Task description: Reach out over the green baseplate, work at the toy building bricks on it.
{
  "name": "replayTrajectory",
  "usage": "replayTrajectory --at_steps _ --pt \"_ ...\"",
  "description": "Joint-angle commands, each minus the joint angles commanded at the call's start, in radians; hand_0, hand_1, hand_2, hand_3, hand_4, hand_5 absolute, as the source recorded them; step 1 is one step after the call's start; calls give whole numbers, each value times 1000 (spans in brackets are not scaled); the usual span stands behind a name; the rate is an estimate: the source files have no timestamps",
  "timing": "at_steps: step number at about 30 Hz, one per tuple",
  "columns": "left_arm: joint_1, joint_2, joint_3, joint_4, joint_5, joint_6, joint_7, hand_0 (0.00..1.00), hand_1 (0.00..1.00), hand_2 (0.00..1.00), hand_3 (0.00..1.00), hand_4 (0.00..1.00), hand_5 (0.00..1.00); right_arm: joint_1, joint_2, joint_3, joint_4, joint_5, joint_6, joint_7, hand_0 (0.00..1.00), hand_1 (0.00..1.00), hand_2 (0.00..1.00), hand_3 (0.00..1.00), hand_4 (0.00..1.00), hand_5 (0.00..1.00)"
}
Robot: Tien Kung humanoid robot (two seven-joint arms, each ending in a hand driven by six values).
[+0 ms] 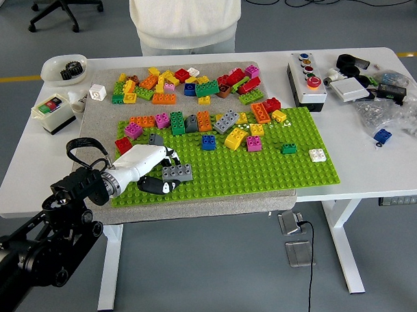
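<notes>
left hand: white-shelled left hand [149, 173] on black arm is reaching in from near left, fingers curled round a grey two-by-four toy brick [177, 173], clamped on it
brick position: grey brick is sitting low over the near-left corner of the green studded baseplate [264, 169]; can't tell if it's seated on studs or just held above
right hand: not showing anywhere
other bricks: a row of mixed coloured bricks [200, 123] is lying along the baseplate's far edge; a loose pile of coloured bricks [185, 85] is lying further off on the grey mat [97, 112]
person: torso in white top [185, 20] is standing at far side, hands not showing
step: looks like placing or repositioning the grey brick
next move: probably calling for lining the brick up with the studs, pressing down, then letting go
</notes>
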Motion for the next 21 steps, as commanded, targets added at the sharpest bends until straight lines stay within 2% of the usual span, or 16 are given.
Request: replayTrajectory --at_steps 21 --pt "12 9 1 -27 0 -17 0 705 584 524 541 500 258 -1 0 -1 0 0 0 -1 730 609 615 519 712 522"
